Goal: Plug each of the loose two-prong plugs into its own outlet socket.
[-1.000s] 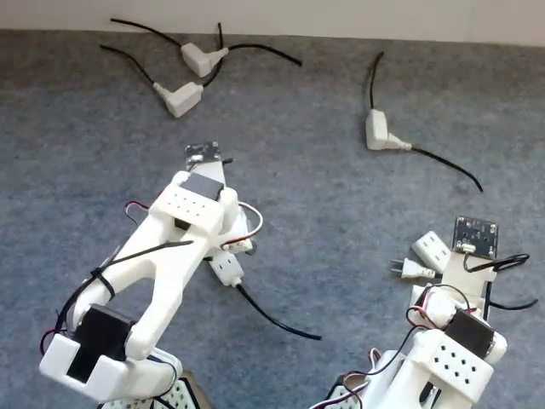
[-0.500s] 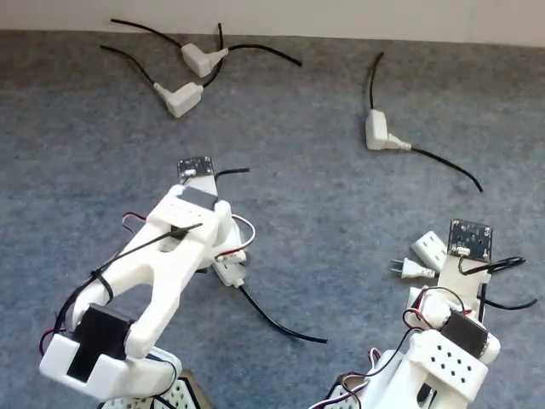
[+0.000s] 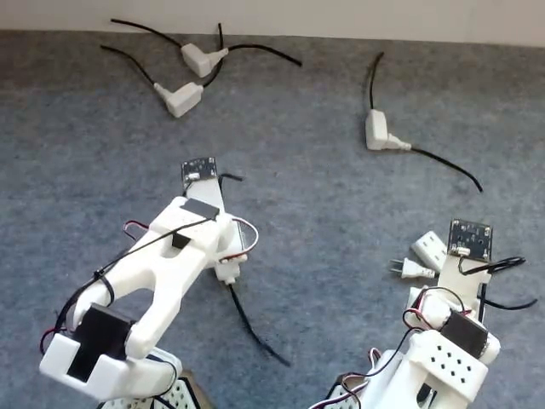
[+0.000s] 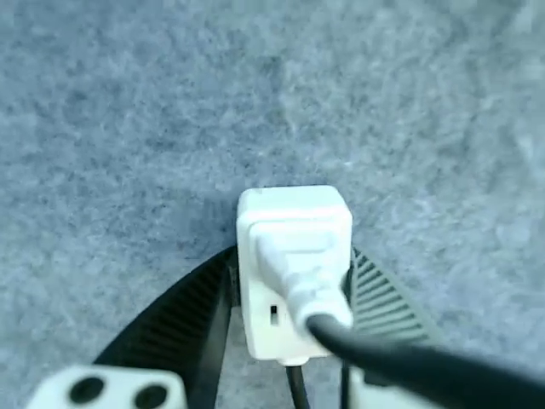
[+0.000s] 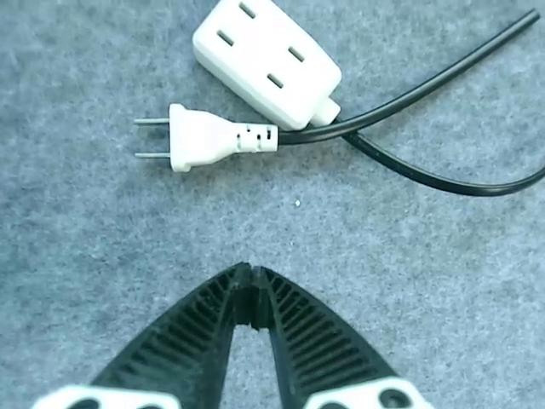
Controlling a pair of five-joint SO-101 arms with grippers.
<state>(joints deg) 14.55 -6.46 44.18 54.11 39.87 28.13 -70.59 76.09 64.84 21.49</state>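
My left gripper (image 4: pixel 292 281) is closing on a white outlet socket (image 4: pixel 294 256) that has a white plug (image 4: pixel 298 268) pushed into it, its black cord trailing toward the camera. In the high view this pair (image 3: pixel 226 271) lies under the left arm's wrist on the carpet. A loose two-prong plug (image 5: pixel 203 141) lies on the carpet beside a white outlet socket (image 5: pixel 266 61), prongs pointing away from it. My right gripper (image 5: pixel 252 296) is shut and holds nothing, a short way back from that plug. The same plug (image 3: pixel 410 270) and socket (image 3: pixel 431 250) show in the high view by the right arm.
Three more white socket-and-cord pieces lie farther off on the grey carpet: two at the back left (image 3: pixel 195 60) (image 3: pixel 182 98) and one at the back right (image 3: pixel 377 129). Black cords (image 5: pixel 426 89) run past the near socket. A pale wall edge borders the back.
The left arm has turned and drawn back a little with the socket and plug; their black cord has swung toward the near edge. The right arm sank slightly.
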